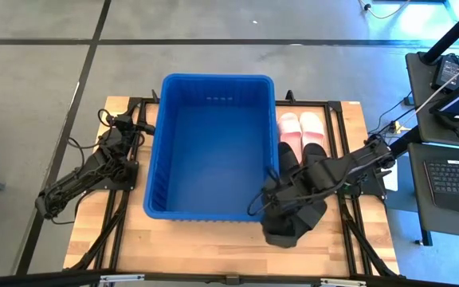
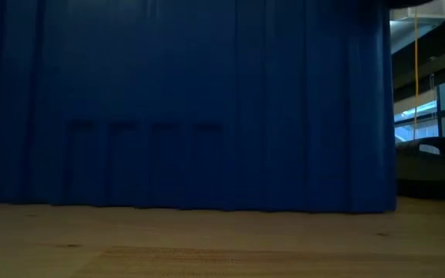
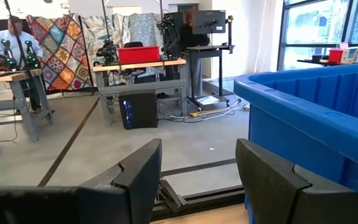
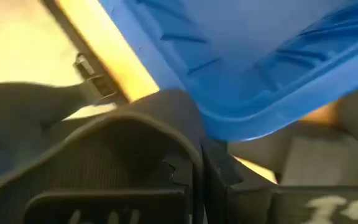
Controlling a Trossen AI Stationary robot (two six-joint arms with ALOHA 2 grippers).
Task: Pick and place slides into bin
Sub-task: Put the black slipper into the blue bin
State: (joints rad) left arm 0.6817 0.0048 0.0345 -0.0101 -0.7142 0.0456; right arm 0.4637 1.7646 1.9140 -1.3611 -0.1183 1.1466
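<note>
The blue bin stands in the middle of the table, and nothing shows inside it. Two pale pink slides lie side by side right of the bin. A black slide lies just nearer than them. My right gripper is at the bin's near right corner, shut on another black slide. My left gripper is open and empty, left of the bin. In the low view the bin's wall fills most of the picture. My right gripper comes from the table's right, slanting down, with its fingers close together on the black slide's strap. The fingers themselves hide the exact place of contact. I cannot tell whether the slide is clear of the table.
The bin's near right corner rim is right in front of my right gripper. Bare wooden table lies in front of the bin. Desks with laptops stand right of the table. A person is at a bench far off.
</note>
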